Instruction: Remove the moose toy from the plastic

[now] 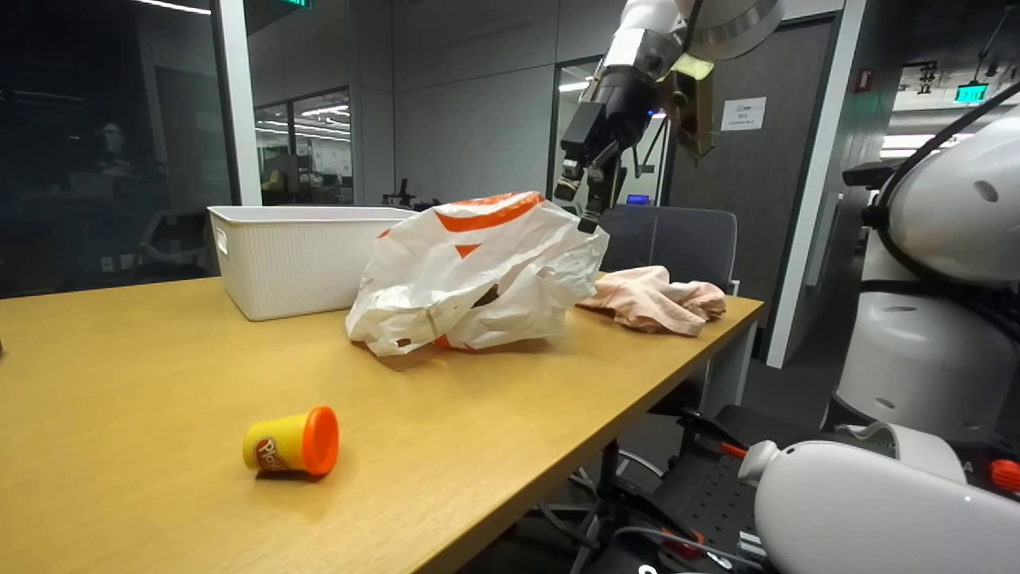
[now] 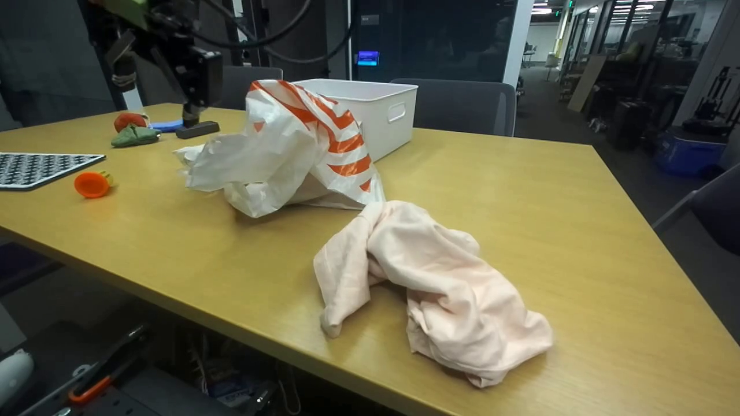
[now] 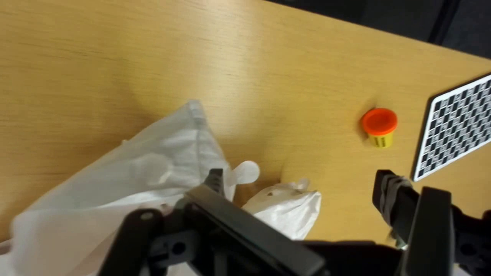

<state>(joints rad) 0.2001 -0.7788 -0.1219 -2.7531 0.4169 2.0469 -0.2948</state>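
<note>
A white plastic bag with orange print (image 1: 470, 263) lies crumpled on the table in both exterior views (image 2: 283, 156). It fills the lower left of the wrist view (image 3: 153, 165). The moose toy is not clearly seen. A small dark brown patch (image 1: 486, 296) shows at a gap in the bag's side; I cannot tell if it is the moose. My gripper (image 1: 577, 206) is open, pointing down above the bag's upper edge. In the wrist view the gripper's fingers (image 3: 302, 180) are wide apart with nothing held. One finger overlaps the bag there; contact cannot be told.
A white basket (image 1: 295, 259) stands against the bag's far side. A pink cloth (image 2: 433, 289) lies near it. A yellow Play-Doh can (image 1: 291, 442) lies on its side. A checkered board (image 3: 456, 130), green item (image 2: 136, 136) and dark block (image 2: 198, 129) lie further along.
</note>
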